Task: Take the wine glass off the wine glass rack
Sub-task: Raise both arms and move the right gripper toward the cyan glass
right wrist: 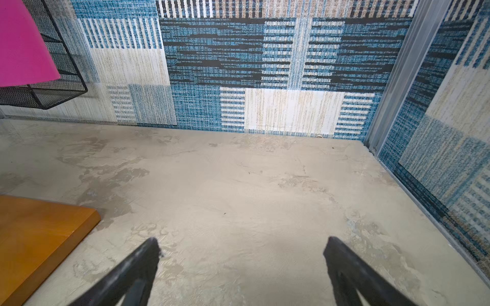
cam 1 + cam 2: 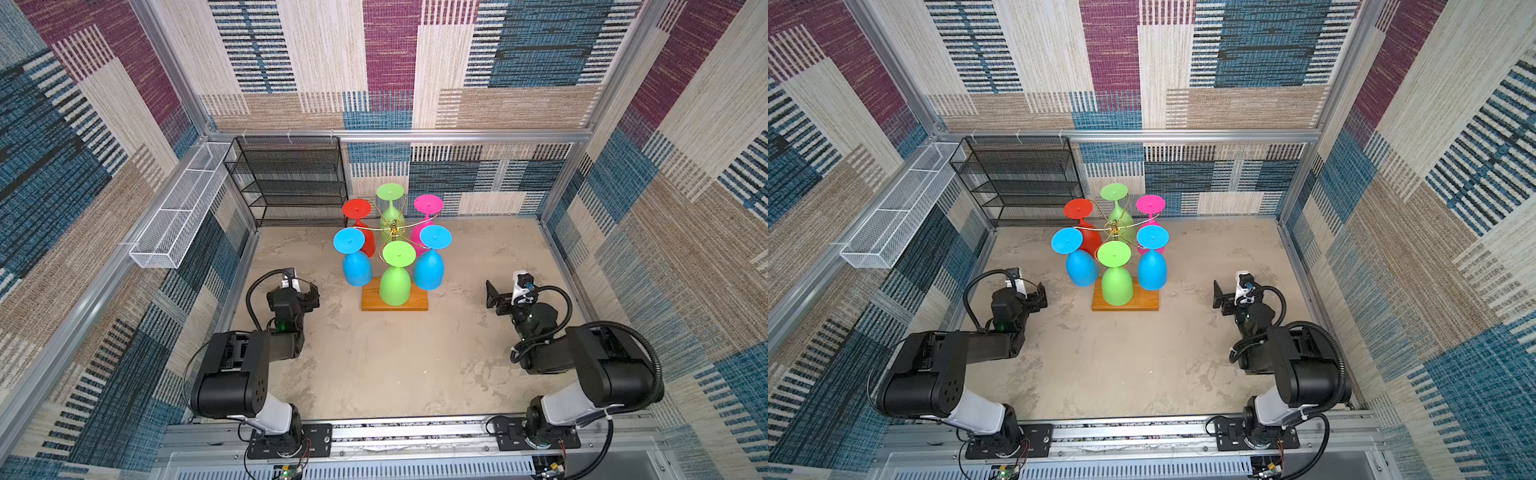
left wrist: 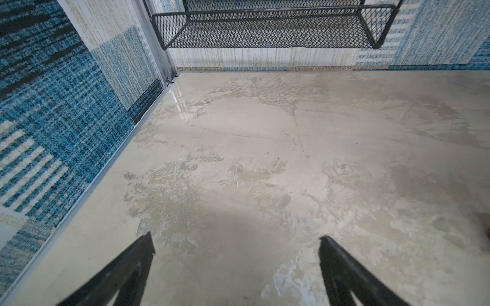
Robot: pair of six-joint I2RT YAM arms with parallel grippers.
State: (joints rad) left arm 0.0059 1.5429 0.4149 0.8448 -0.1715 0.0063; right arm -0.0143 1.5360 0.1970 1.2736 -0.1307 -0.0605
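Observation:
The wine glass rack [image 2: 417, 302] [image 2: 1147, 301], a gold post with scroll arms on an orange-brown wooden base, stands mid-table toward the back. Several wine glasses hang from it upside down: red [image 2: 356, 209], pink [image 2: 428, 204], two blue and two green, the front green one [image 2: 395, 284] [image 2: 1117, 286] nearest me. My left gripper [image 2: 311, 296] [image 3: 236, 238] is open, low over bare table left of the rack. My right gripper [image 2: 494, 297] [image 1: 241, 239] is open to the rack's right. The right wrist view catches the base's corner [image 1: 39, 230] and the pink glass's bowl [image 1: 23, 42].
A black mesh shelf unit [image 2: 291, 178] [image 3: 265, 29] stands against the back wall, left of the rack. A long white wire basket [image 2: 174, 216] hangs on the left wall. Patterned walls with metal frame rails enclose the beige table [image 2: 395, 365].

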